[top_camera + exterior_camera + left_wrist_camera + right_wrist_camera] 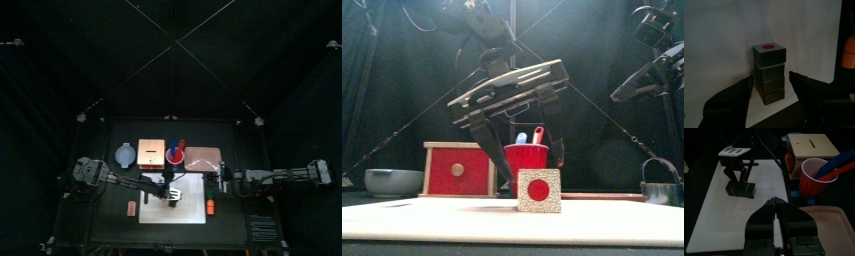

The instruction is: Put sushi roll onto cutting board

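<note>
Sushi roll (769, 72) lies on the white cutting board (724, 40), red-centred end face visible. Left gripper (740, 172) hangs directly above it, jaws spread wide to either side, not touching the roll. Right gripper (779, 210) hovers apart at the board's right side, jaws closed, empty. Farther back: red cup (817, 178), wooden box (458, 169).
</note>
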### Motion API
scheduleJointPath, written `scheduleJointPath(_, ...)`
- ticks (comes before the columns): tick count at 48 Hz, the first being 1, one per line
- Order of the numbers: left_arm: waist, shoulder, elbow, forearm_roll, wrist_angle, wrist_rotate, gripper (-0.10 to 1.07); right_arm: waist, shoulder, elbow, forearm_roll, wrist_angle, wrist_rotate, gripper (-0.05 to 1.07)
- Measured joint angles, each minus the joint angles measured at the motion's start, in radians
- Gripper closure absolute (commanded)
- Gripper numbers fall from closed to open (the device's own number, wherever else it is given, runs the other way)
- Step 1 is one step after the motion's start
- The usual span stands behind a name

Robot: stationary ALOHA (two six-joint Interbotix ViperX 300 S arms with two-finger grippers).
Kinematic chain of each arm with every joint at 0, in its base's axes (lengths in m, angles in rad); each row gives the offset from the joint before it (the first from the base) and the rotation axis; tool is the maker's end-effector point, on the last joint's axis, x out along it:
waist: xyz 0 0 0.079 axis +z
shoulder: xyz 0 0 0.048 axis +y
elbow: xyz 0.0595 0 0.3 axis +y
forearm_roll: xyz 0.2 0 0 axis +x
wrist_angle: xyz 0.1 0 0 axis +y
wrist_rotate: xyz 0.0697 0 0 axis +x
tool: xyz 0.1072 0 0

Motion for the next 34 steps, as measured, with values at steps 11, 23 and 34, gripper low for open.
scheduleJointPath(11,0.000,-0.023,-0.011,0.077,0.028,0.038,0.05,0.011,0.000,0.008,0.000,0.000,0.002,0.94)
scheduleJointPath(23,-0.020,-0.156,0.043,0.265,0.035,0.175,0.05,0.040,-0.005,0.002,0.011,0.002,0.002,0.94)
scheduleJointPath(34,-0.048,-0.307,0.190,0.411,0.026,0.345,0.05,0.064,-0.008,-0.055,0.012,0.018,0.002,0.94)
